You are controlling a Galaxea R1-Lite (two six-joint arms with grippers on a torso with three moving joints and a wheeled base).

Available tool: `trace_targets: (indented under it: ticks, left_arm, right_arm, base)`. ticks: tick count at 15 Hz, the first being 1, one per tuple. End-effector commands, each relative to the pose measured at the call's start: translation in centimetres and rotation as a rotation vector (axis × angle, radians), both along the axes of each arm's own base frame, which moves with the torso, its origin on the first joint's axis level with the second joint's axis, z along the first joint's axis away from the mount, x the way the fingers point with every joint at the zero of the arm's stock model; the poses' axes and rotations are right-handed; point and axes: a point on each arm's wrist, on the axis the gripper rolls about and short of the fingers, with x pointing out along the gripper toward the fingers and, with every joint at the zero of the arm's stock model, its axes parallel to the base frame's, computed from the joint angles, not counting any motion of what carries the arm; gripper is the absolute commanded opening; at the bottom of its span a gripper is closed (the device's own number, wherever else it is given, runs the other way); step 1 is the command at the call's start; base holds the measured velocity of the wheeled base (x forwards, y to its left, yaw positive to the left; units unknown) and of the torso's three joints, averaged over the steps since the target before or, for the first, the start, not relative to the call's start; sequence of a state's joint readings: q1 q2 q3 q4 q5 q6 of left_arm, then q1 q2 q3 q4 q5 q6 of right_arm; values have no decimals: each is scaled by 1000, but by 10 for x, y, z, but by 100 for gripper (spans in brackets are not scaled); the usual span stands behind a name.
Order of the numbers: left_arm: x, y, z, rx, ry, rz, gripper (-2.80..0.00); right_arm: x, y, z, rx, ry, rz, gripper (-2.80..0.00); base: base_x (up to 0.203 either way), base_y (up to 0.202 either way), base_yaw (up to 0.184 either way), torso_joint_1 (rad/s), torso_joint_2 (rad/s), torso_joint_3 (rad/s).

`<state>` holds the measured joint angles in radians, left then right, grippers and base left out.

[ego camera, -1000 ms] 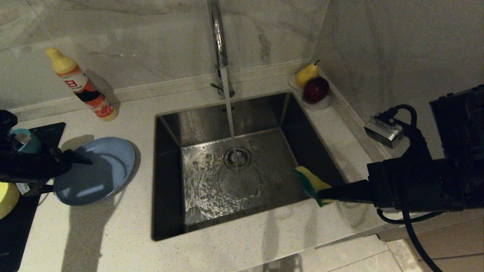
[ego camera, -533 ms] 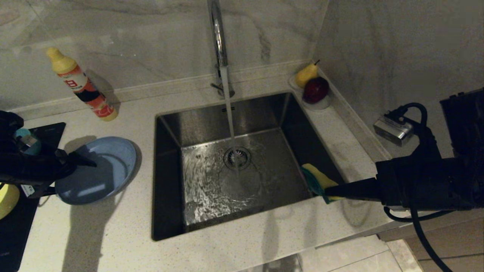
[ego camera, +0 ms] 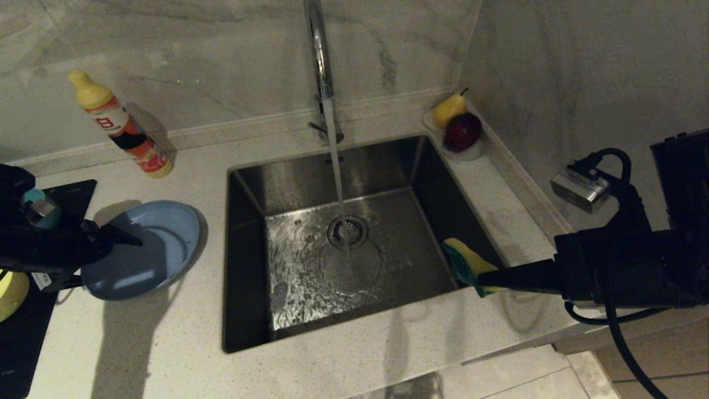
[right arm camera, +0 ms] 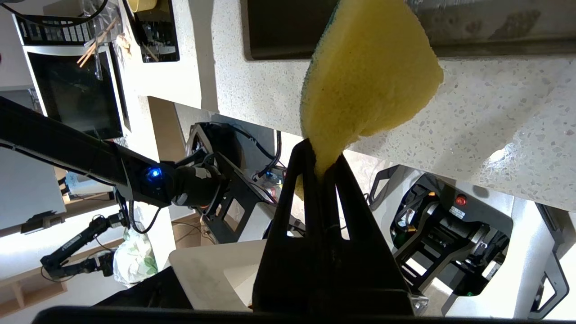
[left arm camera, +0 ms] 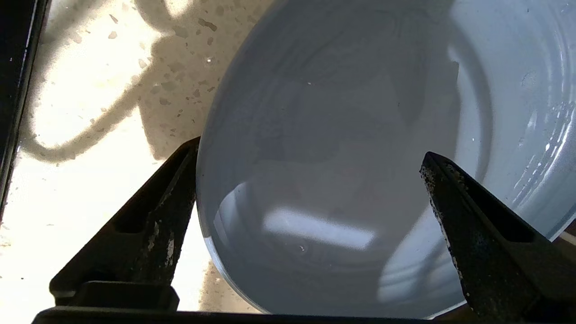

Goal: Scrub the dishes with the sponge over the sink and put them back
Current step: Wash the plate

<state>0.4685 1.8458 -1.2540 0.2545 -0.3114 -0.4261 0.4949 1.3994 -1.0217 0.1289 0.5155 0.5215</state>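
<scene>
The right gripper (ego camera: 487,280) is clamped on the sponge (ego camera: 464,265) at the right rim of the sink (ego camera: 243,266), where tap water runs. The left gripper (left arm camera: 310,189) straddles the near rim of the light-blue plate (ego camera: 141,252) on the counter, jaws spread, nothing grasped. Judged status: no dish is over the sink; scrubbing and returning appear to remain outstanding.

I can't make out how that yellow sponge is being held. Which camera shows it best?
The right wrist view: the sponge is large at the top centre, pinched at one end between the right gripper's shut fingers. The head view shows it small, at the sink's right edge. The left wrist view shows only the plate.
</scene>
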Motion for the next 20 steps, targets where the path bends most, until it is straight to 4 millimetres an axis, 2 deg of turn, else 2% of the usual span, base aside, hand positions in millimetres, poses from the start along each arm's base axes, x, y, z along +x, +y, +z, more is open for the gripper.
trace_targets:
  ticks: [1,8,9,20]
  left_arm:
    - [1,1,-2,2,13,20,0]
    - [4,3,-4,7,28,32,0]
    - [4,3,-3,13,27,34,-280]
    - [5,6,9,82,48,72,-280]
  right_arm:
    - [0,0,-3,-3,11,2,-280]
    - [-1,-3,-6,-6,21,-7,-280]
    - [-1,-3,-6,-6,23,-9,-280]
    - [-1,-4,-4,-3,15,-11,-280]
  base:
    - [0,0,0,0,0,0]
    - [0,0,0,0,0,0]
    - [0,0,0,0,0,0]
    - [0,0,0,0,0,0]
